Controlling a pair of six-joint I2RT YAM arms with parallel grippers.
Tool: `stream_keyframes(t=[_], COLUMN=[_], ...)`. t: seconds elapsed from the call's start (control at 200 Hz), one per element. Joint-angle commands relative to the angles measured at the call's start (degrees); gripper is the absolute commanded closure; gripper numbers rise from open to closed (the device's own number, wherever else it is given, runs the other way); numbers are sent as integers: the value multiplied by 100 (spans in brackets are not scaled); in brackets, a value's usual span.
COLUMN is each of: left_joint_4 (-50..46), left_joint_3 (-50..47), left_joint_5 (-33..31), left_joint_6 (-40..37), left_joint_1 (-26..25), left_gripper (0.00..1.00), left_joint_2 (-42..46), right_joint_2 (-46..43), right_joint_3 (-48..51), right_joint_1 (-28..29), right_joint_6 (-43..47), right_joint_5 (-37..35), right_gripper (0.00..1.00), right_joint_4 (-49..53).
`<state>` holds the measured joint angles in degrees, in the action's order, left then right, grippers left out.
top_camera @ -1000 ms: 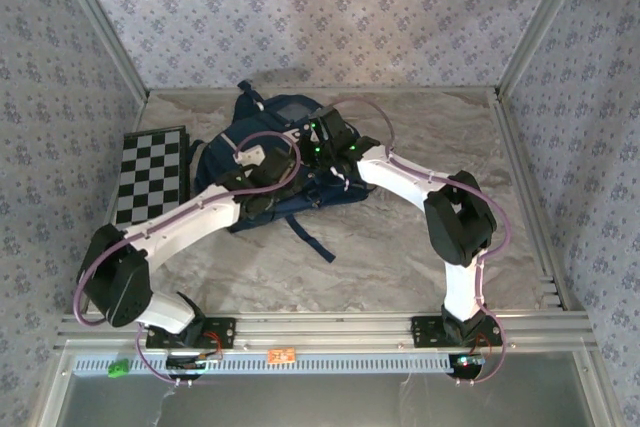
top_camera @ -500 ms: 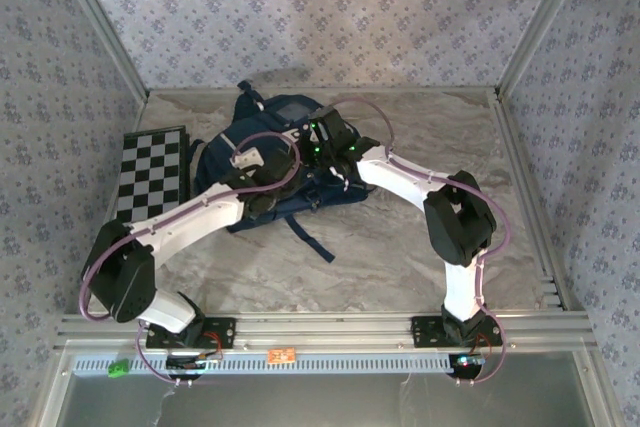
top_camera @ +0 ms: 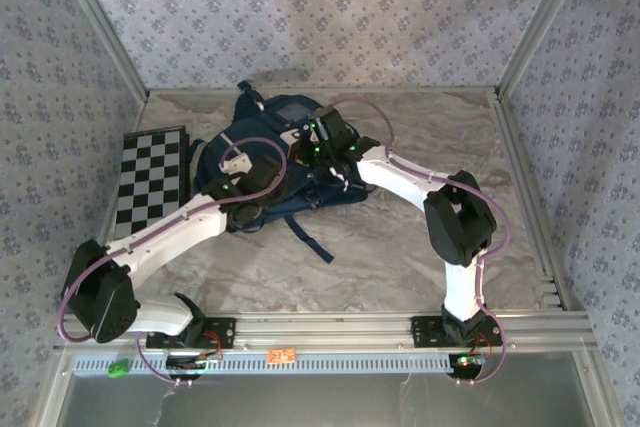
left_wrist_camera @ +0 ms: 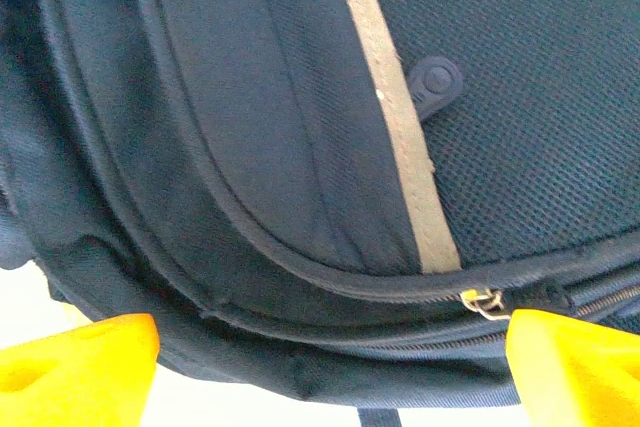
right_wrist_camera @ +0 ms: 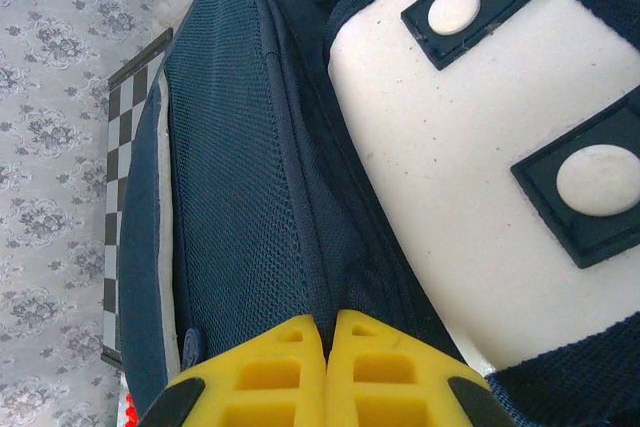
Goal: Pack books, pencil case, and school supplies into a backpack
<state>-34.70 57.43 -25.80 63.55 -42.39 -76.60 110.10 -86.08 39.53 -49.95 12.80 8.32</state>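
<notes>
My right gripper (right_wrist_camera: 325, 347) is clenched. Its yellow pads meet on a ridge of the navy mesh (right_wrist_camera: 250, 167) beside the backpack's white patch (right_wrist_camera: 470, 177), so I take it that I am pinching that fold to hold the bag steady. My left gripper (left_wrist_camera: 325, 367) is released, its pads spread wide with nothing between them. It hovers just over the seam where a small metal zip slider (left_wrist_camera: 483, 302) sits under the pale stripe (left_wrist_camera: 395, 117).

The backpack (top_camera: 285, 112) lies toward the far middle of the table (top_camera: 400, 247), under both my wrists. The checkered board (top_camera: 152, 172) lies just to its left.

I judge the task to be near its end. I take the books, pencil case and school supplies to be inside already, though I cannot look into the bag to confirm it. What seems to be left is the zip. I cannot tell how much of its track is closed, and the slider is near my left pads but not in them.

Compared with a second ago, my left arm has drawn back. Its elbow has sunk toward the near-left corner, and its wrist has slid left and toward me across the bag. My right arm has held its place and its pinch. The backpack has not visibly shifted.
</notes>
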Motion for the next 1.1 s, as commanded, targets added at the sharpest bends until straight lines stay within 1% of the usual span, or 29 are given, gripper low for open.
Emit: stream_keyframes(t=[0.0, 0.24, 0.325, 0.4, 0.48, 0.64, 0.83, 0.955, 1.044, 1.094], left_joint_4=[55, 251, 293, 65, 49, 106, -194, -591, -528, -562], left_joint_3=[335, 448, 494, 593, 601, 693, 795, 759, 587, 541], left_joint_5=[364, 646, 665, 420, 236, 373, 60, -202, -275, -288], left_joint_6=[-325, -82, 145, 433, 584, 783, 970, 1197, 1167, 1153], left_joint_1=[13, 12, 12, 16, 28, 108, 127, 110, 113, 108], left_gripper=[14, 19, 18, 17, 17, 13, 14, 21, 25, 30], left_joint_2=[-17, -136, -168, -256, -364, -731, -1029, -1099, -983, -929], right_joint_2=[-137, -83, -90, -92, -85, -86, -68, -53, -37, -33], right_joint_3=[-207, -207, -183, -154, -176, -190, -165, -172, -189, -187], right_joint_1=[17, 20, 20, 18, 19, 19, -18, -27, -31, -40], right_joint_6=[47, 47, 41, 19, 1, -12, -33, -58, -58, -58], right_joint_5=[-93, -78, -84, -89, -60, -50, -10, 16, 38, 45], right_gripper=[100, 100, 100, 100, 100, 100, 100, 100, 100, 100], right_joint_4=[-135, -115, -128, -187, -201, -228, -293, -337, -340, -346])
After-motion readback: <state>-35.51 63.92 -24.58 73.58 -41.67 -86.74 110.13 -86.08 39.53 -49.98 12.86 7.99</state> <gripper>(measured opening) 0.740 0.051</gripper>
